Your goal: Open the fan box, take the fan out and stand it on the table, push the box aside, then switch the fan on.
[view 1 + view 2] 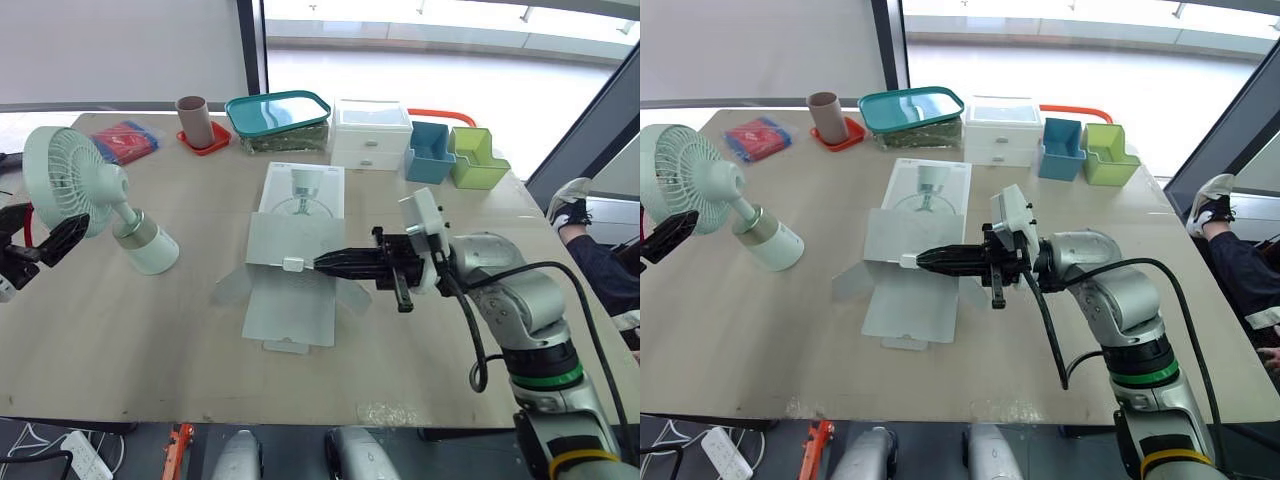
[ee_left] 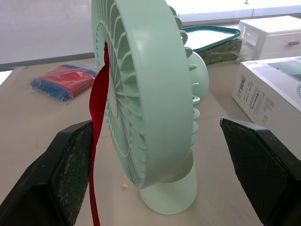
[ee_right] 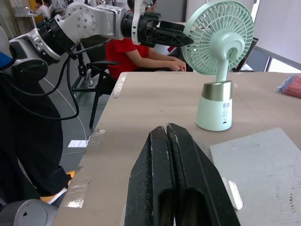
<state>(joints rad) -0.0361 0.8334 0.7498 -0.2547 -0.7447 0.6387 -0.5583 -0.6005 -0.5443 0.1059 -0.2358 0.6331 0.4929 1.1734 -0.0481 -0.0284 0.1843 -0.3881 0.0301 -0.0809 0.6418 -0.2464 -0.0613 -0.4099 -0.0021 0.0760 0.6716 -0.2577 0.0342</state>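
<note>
- The mint-green fan (image 1: 78,188) stands upright on its base on the counter (image 1: 120,340), at the robot's left and well apart from the fan box (image 1: 300,205).
- The left pincer (image 1: 38,235) is released. Its two black fingers (image 2: 66,165) are spread wide on either side of the fan's round head, and neither pad visibly presses on it.
- A red strap (image 2: 96,122) hangs along the edge of the grille, next to one finger.
- The white fan box lies flat at the middle of the counter, with a picture of the fan on its top face. Its flaps (image 1: 292,300) are folded out on the near side and lie on the counter.
- The right pincer (image 1: 322,263) is clenched, finger against finger, with nothing between them. Its tip sits at the small white tab (image 1: 292,264) on the open flap.
- Along the far edge stand a brown cup (image 1: 193,118), a teal-lidded container (image 1: 278,112), a white drawer unit (image 1: 370,135), and blue (image 1: 430,155) and green (image 1: 476,160) bins.
</note>
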